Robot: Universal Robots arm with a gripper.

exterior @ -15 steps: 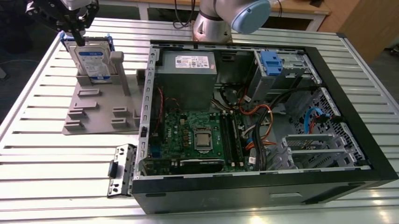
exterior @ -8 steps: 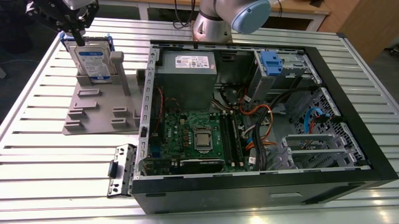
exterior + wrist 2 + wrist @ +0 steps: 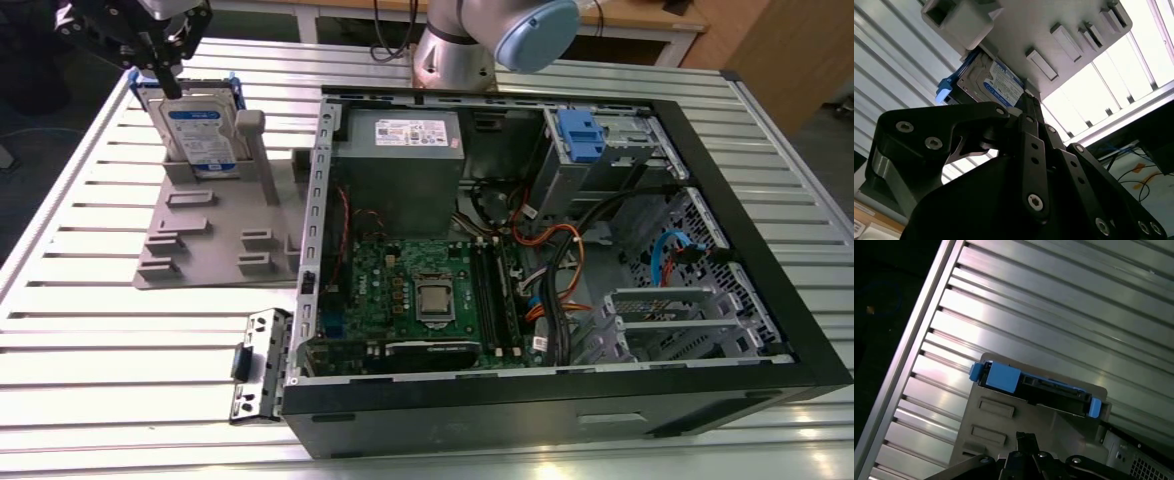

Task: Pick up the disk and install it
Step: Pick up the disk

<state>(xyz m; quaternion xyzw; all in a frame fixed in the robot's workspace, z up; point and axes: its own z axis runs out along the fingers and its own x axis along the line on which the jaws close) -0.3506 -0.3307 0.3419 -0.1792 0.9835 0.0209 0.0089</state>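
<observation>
The disk (image 3: 200,130) stands on edge in a grey plastic holder (image 3: 200,240) at the exterior view's left, beside the open computer case (image 3: 766,262). It is silver with a white-and-blue label and sits in a blue carrier. My gripper (image 3: 167,85) hangs just above the disk's top edge, its black fingers drawn together with nothing between them. In the second wrist view the fingers (image 3: 1026,107) point at the disk (image 3: 999,85) under the holder (image 3: 1054,30). The first wrist view looks down past the gripper (image 3: 1024,436) at the disk's blue carrier (image 3: 1004,377).
Inside the case, a grey drive cage with a blue latch (image 3: 587,130) sits at the back, next to the power supply (image 3: 414,140). The motherboard (image 3: 427,290) and cables fill the middle. A loose metal bracket (image 3: 260,365) lies on the slatted aluminium table (image 3: 107,380).
</observation>
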